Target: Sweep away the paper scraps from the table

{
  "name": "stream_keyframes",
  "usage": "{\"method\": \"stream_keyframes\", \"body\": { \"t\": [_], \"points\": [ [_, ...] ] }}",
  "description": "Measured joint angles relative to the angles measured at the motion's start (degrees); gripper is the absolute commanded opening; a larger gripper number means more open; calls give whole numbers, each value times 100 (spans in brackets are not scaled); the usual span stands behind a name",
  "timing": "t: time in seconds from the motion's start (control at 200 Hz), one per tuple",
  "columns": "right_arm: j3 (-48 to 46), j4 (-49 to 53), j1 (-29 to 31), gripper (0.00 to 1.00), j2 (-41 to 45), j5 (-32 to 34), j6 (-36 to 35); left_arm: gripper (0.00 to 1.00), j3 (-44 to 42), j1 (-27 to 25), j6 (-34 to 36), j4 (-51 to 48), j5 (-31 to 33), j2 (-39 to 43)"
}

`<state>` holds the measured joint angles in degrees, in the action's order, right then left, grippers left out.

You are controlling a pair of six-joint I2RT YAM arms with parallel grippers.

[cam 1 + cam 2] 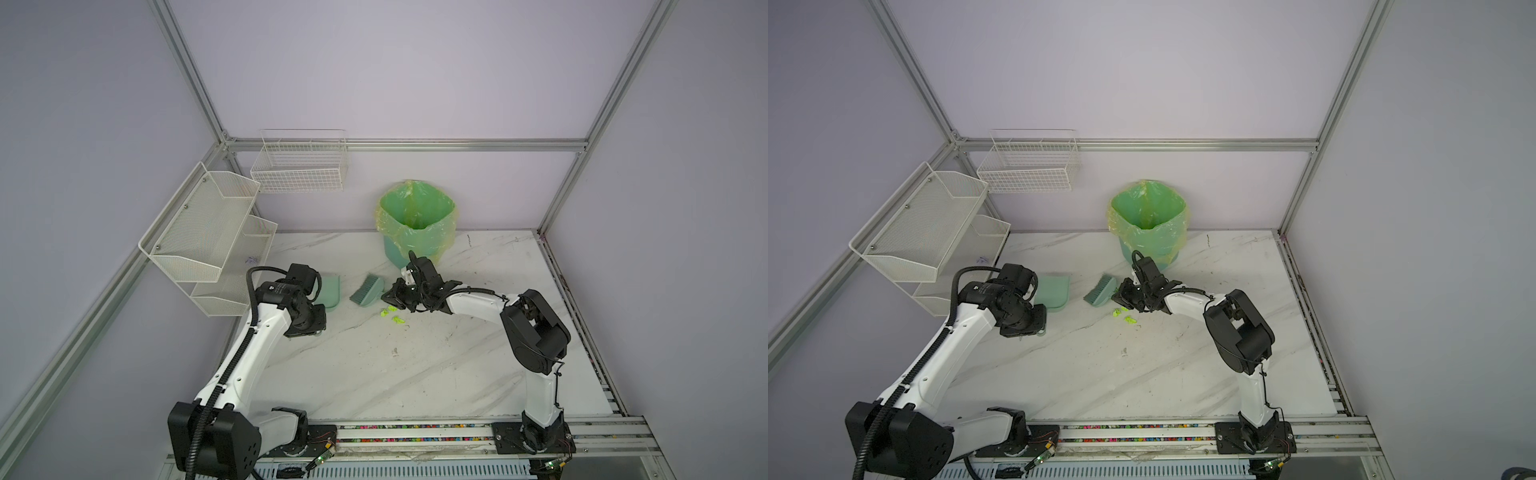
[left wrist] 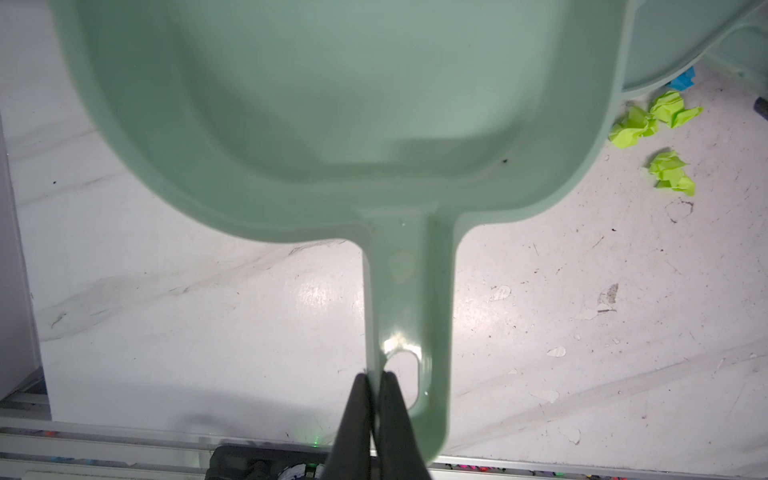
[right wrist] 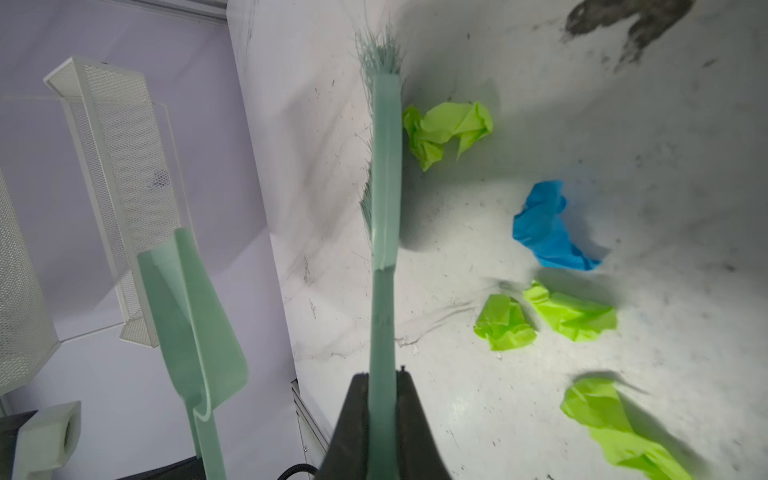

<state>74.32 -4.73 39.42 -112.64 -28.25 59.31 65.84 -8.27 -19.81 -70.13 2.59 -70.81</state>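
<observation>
While both tools are in hand and no scrap is in the pan yet, I'd judge this the start of the sweep proper. L gripper (image 2: 376,376) is pinched tight on the handle end of the pale mint-green plastic dustpan (image 2: 332,104), by the hang hole. R gripper (image 3: 381,376) is clamped on the flat handle of the matching mint-green hand brush (image 3: 386,166) w/ soft bristles.

Crumpled neon yellow-green & bright blue paper scraps (image 3: 505,322) lie loose on the white marble-veined table (image 1: 415,374), just in front of the round bin (image 1: 415,220) w/ green plastic liner. R wrist view shows four yellow-green, one blue. Dustpan sits front-left of the bin, bare inside. Can't tell whether its lip touches the top.

Brush lies betw. scraps & pan, so next move, imo: get the bristles round to the pile's far side, bring the pan mouth low & close, then drag toward it. Crumpled paper prob. skitters, so short slow strokes.
</observation>
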Motion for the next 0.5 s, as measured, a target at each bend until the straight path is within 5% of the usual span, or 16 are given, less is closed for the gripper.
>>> {"method": "stream_keyframes", "body": {
  "t": [0.5],
  "points": [
    [-2610, 424, -490, 0, 3025, 138, 122, 0, 0, -236, 92, -2, -186, -55]
  ]
}}
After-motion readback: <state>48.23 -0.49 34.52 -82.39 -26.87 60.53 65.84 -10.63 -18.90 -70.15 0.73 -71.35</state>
